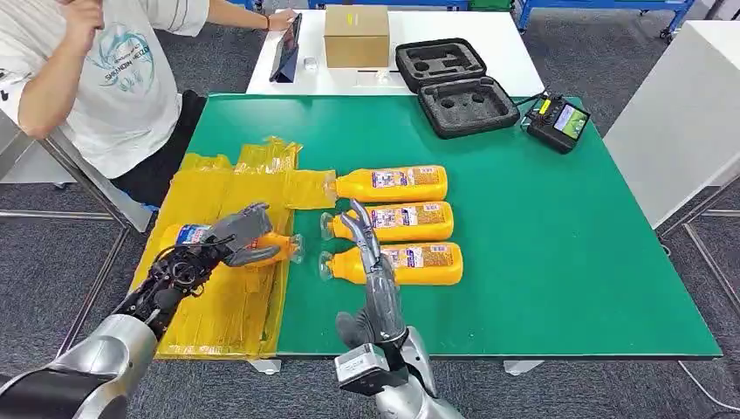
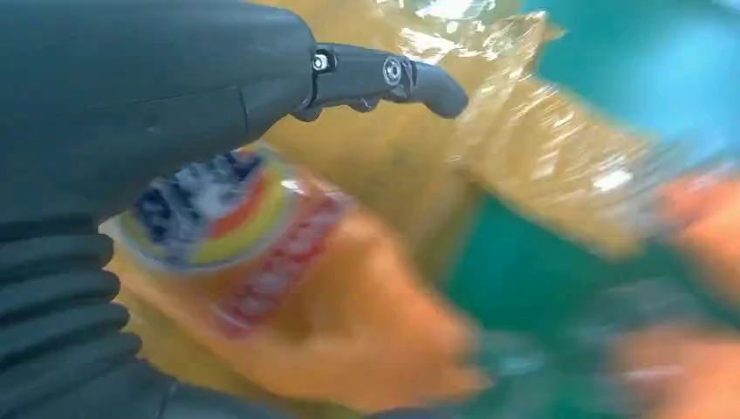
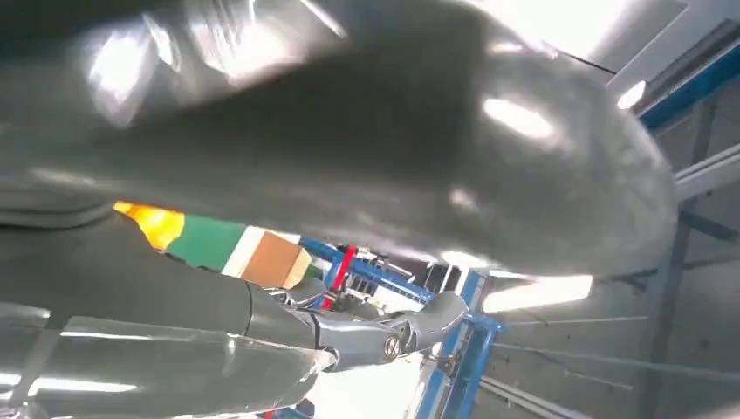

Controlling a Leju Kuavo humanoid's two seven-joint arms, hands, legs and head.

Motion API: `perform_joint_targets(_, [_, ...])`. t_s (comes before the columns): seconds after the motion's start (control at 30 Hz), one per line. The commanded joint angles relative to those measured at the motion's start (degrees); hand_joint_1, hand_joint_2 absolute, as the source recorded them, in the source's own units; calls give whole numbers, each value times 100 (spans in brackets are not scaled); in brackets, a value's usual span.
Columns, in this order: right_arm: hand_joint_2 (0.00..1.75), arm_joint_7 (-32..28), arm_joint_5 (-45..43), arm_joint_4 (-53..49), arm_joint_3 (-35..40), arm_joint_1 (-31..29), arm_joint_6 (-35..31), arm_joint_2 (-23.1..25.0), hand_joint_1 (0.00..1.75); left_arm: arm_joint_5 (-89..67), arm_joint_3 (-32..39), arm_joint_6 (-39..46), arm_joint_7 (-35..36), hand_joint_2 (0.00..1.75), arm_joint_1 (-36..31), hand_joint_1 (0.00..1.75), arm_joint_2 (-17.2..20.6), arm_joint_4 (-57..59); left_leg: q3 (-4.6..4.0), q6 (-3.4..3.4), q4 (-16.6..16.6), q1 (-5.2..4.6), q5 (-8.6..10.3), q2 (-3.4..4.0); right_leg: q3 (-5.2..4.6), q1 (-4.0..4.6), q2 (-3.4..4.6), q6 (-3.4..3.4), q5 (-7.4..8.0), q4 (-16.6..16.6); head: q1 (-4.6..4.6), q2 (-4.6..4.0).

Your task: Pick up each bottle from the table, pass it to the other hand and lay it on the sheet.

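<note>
My left hand [image 1: 234, 236] grips an orange bottle [image 1: 188, 235] over the yellow plastic sheet [image 1: 227, 297] at the table's left side; its clear cap [image 1: 296, 248] points toward the table's middle. In the left wrist view the bottle's label [image 2: 227, 227] lies under my palm [image 2: 148, 96]. Three more orange bottles [image 1: 393, 184] [image 1: 404, 221] [image 1: 410, 264] lie in a row on the green table [image 1: 567, 262]. My right hand [image 1: 366, 249] is open, fingers stretched out above the nearest bottle's neck, holding nothing. The right wrist view shows my right hand [image 3: 366, 148] blurred.
A person in a white shirt [image 1: 105, 78] sits at the far left corner. A black foam case [image 1: 454, 83], a handheld controller [image 1: 558, 122] and a cardboard box [image 1: 356, 35] lie at the back. A white cabinet [image 1: 689, 113] stands to the right.
</note>
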Motion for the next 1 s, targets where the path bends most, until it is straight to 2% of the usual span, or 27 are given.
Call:
perform_joint_targets(0.03, [0, 0, 124, 565, -152, -131, 106, 47, 0, 1520, 1224, -210, -132, 0, 124, 0, -364, 38, 2, -5, -2, 4, 0, 0, 2, 4, 4, -6, 5, -5, 2, 0])
perform_joint_targets(0.2, [0, 0, 154, 627, -156, -147, 153, 54, 0, 2037, 1328, 140, -224, 0, 123, 0, -399, -3, -7, -11, -3, 7, 2, 1, -12, 7, 8, -16, 13, -4, 2, 0])
perform_joint_targets(0.27, [0, 3, 220, 682, -133, -162, 140, 54, 0, 2129, 1240, 1343, -763, 0, 161, 0, -445, -225, -6, -13, -5, 8, 4, 1, -10, 8, 10, -17, 13, -7, 0, 0])
perform_joint_targets(0.33, [0, 16, 284, 662, -93, -168, 83, 45, 0, 1480, 904, 3350, -1667, 0, 323, 0, -426, -747, -17, -10, 2, 7, 4, -3, -20, 7, 3, -14, 12, -2, 2, 0])
perform_joint_targets(0.37, [0, 59, 369, 648, -55, -185, 19, 20, 0, 1257, 392, 4200, -1667, 0, 583, 0, -287, -1417, -20, -13, 2, 9, 4, -4, -22, 10, 4, -16, 12, -4, 2, 0])
perform_joint_targets(0.4, [0, 135, 483, 654, -21, -214, -28, -18, 0, 1301, 70, 4673, -1667, 0, 780, 0, -167, -1912, -24, -12, 4, 8, 3, -2, -27, 8, 5, -14, 11, 0, 2, 0])
perform_joint_targets(0.43, [175, 282, 742, 689, -31, -242, -44, -55, 0, 1333, 33, 4798, -1667, 0, 933, 0, -120, -2300, -28, -12, 1, 6, 4, 9, -35, 7, 15, -14, 14, 0, 2, 0])
perform_joint_targets(0.47, [175, 671, 1333, 795, -46, -304, -43, -160, 0, 1360, 133, 4798, -1667, 0, 1146, 0, -158, -2774, -28, -13, 2, 7, 1, 12, -34, 8, 20, -15, 13, 0, 2, 0])
perform_joint_targets(0.5, [175, 671, 1333, 795, -46, -304, -43, -160, 0, 1360, 133, 4798, -1667, 0, 1146, 0, -158, -2774, -23, -12, -1, 7, 1, 17, -31, 8, 24, -14, 14, -2, 0, 0])
perform_joint_targets(0.57, [175, 1538, 2461, 1013, -286, -362, -6, -338, 0, 1031, 572, 4798, -1667, 0, 1556, 0, -342, -3582, -23, -14, -2, 8, 0, 10, -28, 8, 19, -15, 12, -3, 0, 0])
perform_joint_targets(0.6, [175, 1538, 2461, 1013, -286, -362, -6, -338, 0, 1031, 572, 4798, -1667, 0, 1556, 0, -342, -3582, -24, -10, -3, 7, 4, 2, -26, 7, 8, -11, 13, -7, 0, 0])
perform_joint_targets(0.63, [175, 1807, 2806, 1084, -419, -402, -5, -440, 0, 974, 662, 4798, -1667, 0, 1767, 0, -363, -3932, -32, -8, -2, 4, 6, -8, -32, 4, -1, -10, 13, -5, 2, 0])
perform_joint_targets(0.67, [175, 2431, 3492, 1218, -486, -477, 209, -527, 0, 861, 847, 4798, -1667, 0, 1870, 0, -449, -4199, -31, -9, -3, 7, 3, -2, -30, 6, 5, -10, 15, -10, 2, 0])
perform_joint_targets(0.7, [175, 2789, 3935, 1276, -507, -528, 333, -585, 0, 958, 868, 4798, -1667, 0, 1918, 0, -464, -4302, -36, -8, 1, 8, 2, 6, -36, 8, 12, -10, 17, -9, 0, 0])
perform_joint_targets(0.77, [175, 3623, 4630, 1612, -699, -814, 1081, -760, 0, 1114, 999, 4798, -1667, 0, 2115, 0, -442, -4523, -42, -8, 3, 5, 2, 2, -41, 5, 13, -9, 16, -6, 2, 0])
perform_joint_targets(0.83, [175, 4025, 4920, 1893, -800, -989, 1456, -869, 0, 1293, 938, 4798, -1667, 0, 2209, 0, -355, -4497, -41, -8, -1, 2, 5, 2, -42, 3, 13, -7, 20, -9, 2, 0])
perform_joint_targets(0.9, [175, 4025, 4920, 1893, -800, -989, 1456, -869, 0, 1293, 938, 4798, -1667, 0, 2209, 0, -355, -4497, -39, -7, -4, 1, 9, 1, -39, 3, 14, -3, 24, -12, 0, 0])
perform_joint_targets(0.93, [175, 4213, 5121, 2219, -847, -1215, 1694, -940, 0, 1424, 979, 4798, -1667, 0, 2299, 0, -312, -4537, -42, -8, -2, 1, 9, -4, -41, 3, 8, -1, 25, -10, 2, 0])
perform_joint_targets(0.97, [175, 4283, 5167, 2335, -895, -1292, 1772, -941, 0, 1525, 912, 4798, -1667, 175, 2340, 0, -260, -4500, -46, -5, 0, 0, 10, -7, -45, 3, 3, 1, 23, -7, 2, 0])
perform_joint_targets(1.0, [175, 4354, 5117, 2446, -985, -1368, 1877, -959, 0, 1582, 869, 4798, -1667, 175, 2394, 0, -204, -4486, -44, -6, 1, 1, 10, 4, -45, 4, 15, -1, 27, -8, 2, 0])
